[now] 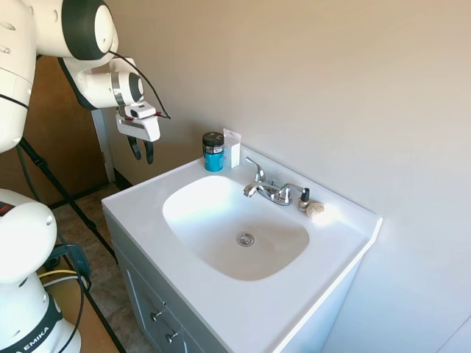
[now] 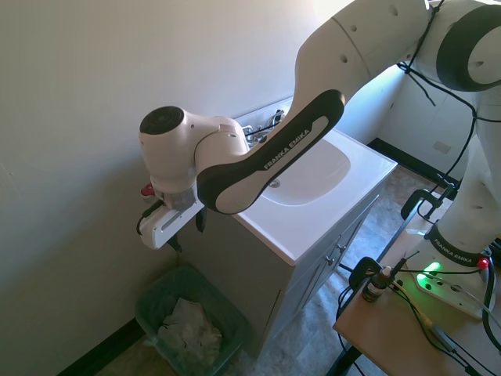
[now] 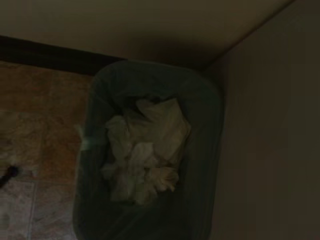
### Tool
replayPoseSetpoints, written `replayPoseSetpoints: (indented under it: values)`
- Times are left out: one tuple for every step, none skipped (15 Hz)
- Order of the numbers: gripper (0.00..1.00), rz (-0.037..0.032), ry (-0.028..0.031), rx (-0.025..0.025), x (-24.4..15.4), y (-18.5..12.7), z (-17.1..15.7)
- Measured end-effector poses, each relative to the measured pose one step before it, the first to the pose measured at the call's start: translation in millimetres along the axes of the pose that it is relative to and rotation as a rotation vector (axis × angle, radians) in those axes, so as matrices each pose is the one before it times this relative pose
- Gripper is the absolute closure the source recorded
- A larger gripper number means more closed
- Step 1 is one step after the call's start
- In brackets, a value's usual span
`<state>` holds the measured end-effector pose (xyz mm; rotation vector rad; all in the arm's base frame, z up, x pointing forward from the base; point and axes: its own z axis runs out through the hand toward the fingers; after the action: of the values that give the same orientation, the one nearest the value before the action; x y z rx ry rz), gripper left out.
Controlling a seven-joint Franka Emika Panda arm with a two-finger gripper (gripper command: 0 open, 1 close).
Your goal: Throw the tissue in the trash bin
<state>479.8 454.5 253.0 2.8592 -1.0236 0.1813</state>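
While my gripper (image 1: 142,151) is hanging empty and parted, I'm seeing crumpled white paper (image 2: 190,325), probably feather-light and soft, lying in the dark green plastic bin (image 2: 149,301).

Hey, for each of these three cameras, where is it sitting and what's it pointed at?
First exterior view: high beside the vanity, facing the sink and faucet; arm and gripper enter from the picture's left.
Second exterior view: opposite side, high, looking down at the trash bin; arm crosses the frame.
Wrist view: straight down into the bin; no robot parts visible.
Shared: bin and crumpled paper in second exterior and wrist views.
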Motion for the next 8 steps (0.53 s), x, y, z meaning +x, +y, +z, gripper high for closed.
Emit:
replayPoseSetpoints:
  values:
    - [0.00,0.00436,0.01316,0.01880,3.80,3.30,-23.43]
    - [0.00,0.00780,0.01523,0.01509,6.26,5.13,-23.84]
    - [0.00,0.01301,0.01550,0.01154,9.39,7.64,-21.93]
    - [0.00,0.01590,0.01401,0.00486,11.05,9.71,-17.83]
    - [0.00,0.01619,0.01345,0.00279,11.75,12.67,-15.77]
    - [0.00,0.01288,0.01857,0.00596,13.18,14.85,-14.20]
    - [0.00,0.01393,0.01958,0.00375,14.57,17.41,-11.33]
    - [0.00,0.01742,0.01643,-0.00099,15.56,18.37,-7.62]
